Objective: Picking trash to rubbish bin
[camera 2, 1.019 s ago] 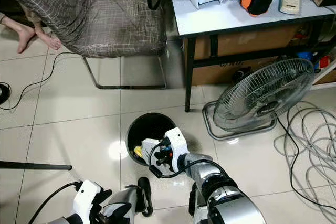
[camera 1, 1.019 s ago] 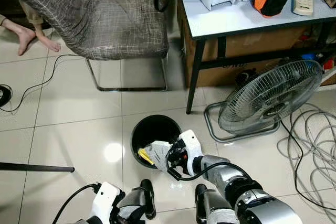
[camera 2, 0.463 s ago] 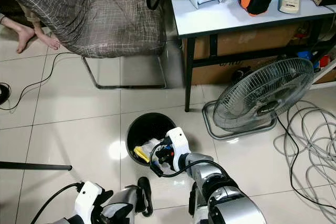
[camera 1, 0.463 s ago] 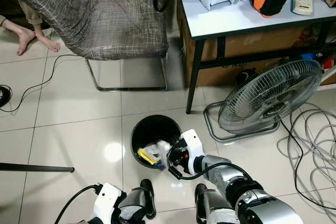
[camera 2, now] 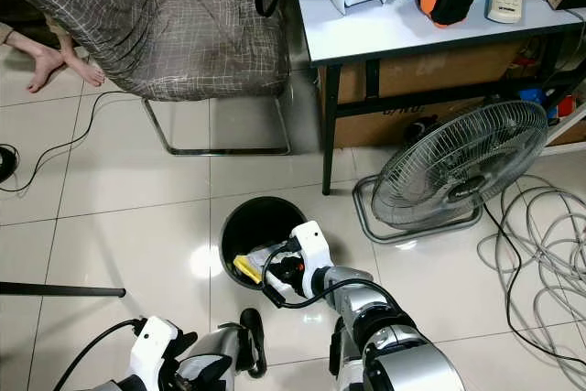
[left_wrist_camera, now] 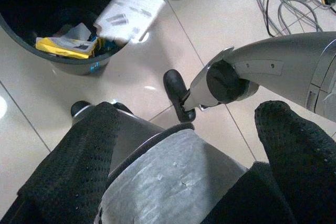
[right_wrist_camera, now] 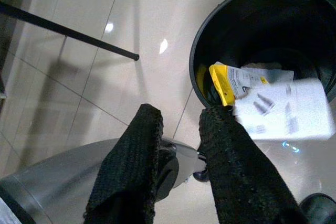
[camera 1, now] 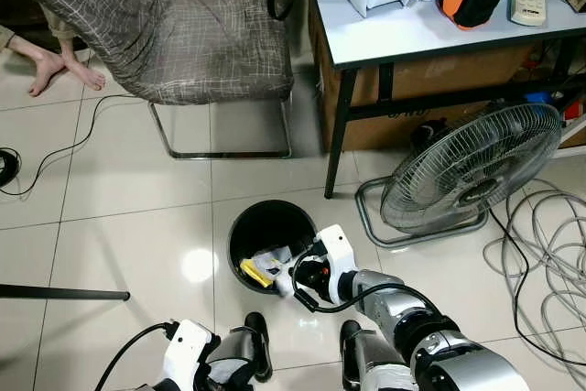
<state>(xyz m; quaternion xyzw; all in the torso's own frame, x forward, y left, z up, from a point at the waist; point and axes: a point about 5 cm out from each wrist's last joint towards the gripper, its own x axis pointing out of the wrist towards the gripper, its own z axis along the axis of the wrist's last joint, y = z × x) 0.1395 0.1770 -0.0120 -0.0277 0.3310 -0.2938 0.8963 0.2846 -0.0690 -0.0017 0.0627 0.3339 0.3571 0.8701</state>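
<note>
Glossy floor tiles (camera 1: 137, 254) surround a matt black plastic bin (camera 1: 267, 223) holding crumpled paper (right_wrist_camera: 283, 109).

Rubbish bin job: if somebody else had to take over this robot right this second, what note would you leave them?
Right gripper: open, holding nothing, just over the near rim of the black rubbish bin.
Left gripper: open, idle, low by the robot's legs.
Trash: a yellow wrapper lies in the bin; a white paper is blurred at the rim, so I cannot tell whether it is fully inside.
Done: some trash is binned.
Left: check that the white paper is in.
</note>
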